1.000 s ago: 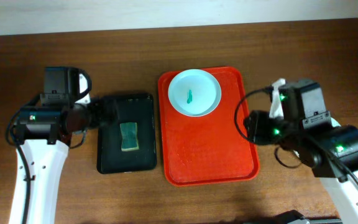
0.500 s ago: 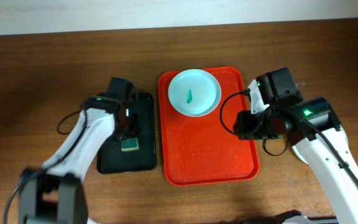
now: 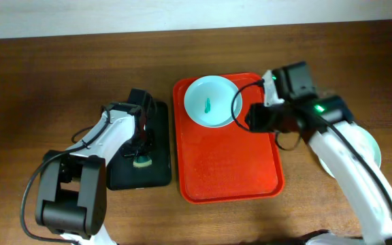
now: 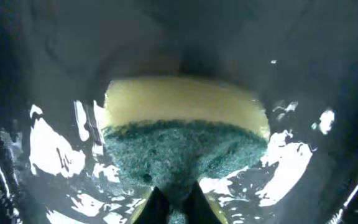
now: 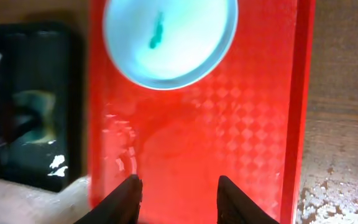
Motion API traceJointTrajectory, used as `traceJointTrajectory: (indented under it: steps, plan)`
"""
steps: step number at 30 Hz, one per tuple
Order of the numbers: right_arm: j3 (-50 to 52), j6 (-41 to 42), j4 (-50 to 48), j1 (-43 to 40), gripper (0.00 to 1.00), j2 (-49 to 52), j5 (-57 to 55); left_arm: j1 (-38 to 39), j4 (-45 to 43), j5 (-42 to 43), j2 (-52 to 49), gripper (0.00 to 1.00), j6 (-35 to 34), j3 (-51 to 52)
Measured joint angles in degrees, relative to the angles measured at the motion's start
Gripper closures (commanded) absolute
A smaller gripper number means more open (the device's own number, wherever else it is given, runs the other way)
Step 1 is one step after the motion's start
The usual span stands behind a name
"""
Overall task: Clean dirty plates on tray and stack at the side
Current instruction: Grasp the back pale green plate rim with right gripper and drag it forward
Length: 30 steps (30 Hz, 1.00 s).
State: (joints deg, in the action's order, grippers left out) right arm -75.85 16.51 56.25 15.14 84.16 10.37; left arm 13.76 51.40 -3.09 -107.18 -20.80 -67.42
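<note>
A pale plate (image 3: pixel 213 101) with a teal smear at its centre lies in the far corner of the red-orange tray (image 3: pixel 230 170). It also shows at the top of the right wrist view, the plate (image 5: pixel 169 37) on the tray (image 5: pixel 229 143). My right gripper (image 3: pixel 252 117) hovers over the tray's right part just beside the plate, and the right gripper (image 5: pixel 178 193) is open and empty. My left gripper (image 3: pixel 141 155) is down in the black tray, and the left gripper (image 4: pixel 174 204) is shut on the green top of the yellow sponge (image 4: pixel 185 130).
The black tray (image 3: pixel 139 173), wet inside, sits left of the red tray. Part of another pale plate (image 3: pixel 371 146) shows on the table at the right, mostly under my right arm. A wall edge runs along the back of the wooden table (image 3: pixel 33 75).
My left arm swung in over the black tray and its jaws closed on the sponge. My right arm moved left and back, over the red tray's right edge beside the plate.
</note>
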Motion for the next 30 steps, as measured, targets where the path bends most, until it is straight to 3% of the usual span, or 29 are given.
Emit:
traceJointTrajectory:
  steps: [2,5,10,15,21,24,28,30]
  plan:
    - [0.02,0.02,-3.96,-0.09,0.59,4.48,-1.09,0.0,0.13,-0.31,0.42,0.67,-0.07,0.0]
    - [0.04,0.02,-11.96,-0.72,0.59,13.2,-2.01,0.0,0.2,-0.57,1.01,1.0,-0.04,-0.2]
    - [0.09,0.02,-22.34,-1.55,0.59,23.23,-2.64,0.0,0.07,-0.59,1.01,1.0,0.02,-0.22]
    - [0.07,0.17,-25.0,-1.57,0.83,27.91,-2.71,0.0,0.04,-0.59,1.01,0.97,0.0,-0.22]
    - [0.22,2.03,-22.97,-1.55,0.76,28.68,-2.86,0.0,0.04,-0.59,1.01,0.97,0.0,-0.22]
    - [0.94,2.95,-24.59,-1.55,0.77,29.27,-2.86,0.0,0.04,-0.59,1.01,0.98,0.0,-0.22]
    - [1.62,3.63,-25.09,-1.57,0.96,30.77,-2.84,0.0,0.09,-0.59,1.01,1.0,0.0,-0.22]
    - [1.62,4.31,-24.87,-1.57,0.96,30.75,-2.32,0.0,0.22,-0.59,1.01,1.0,0.0,-0.22]
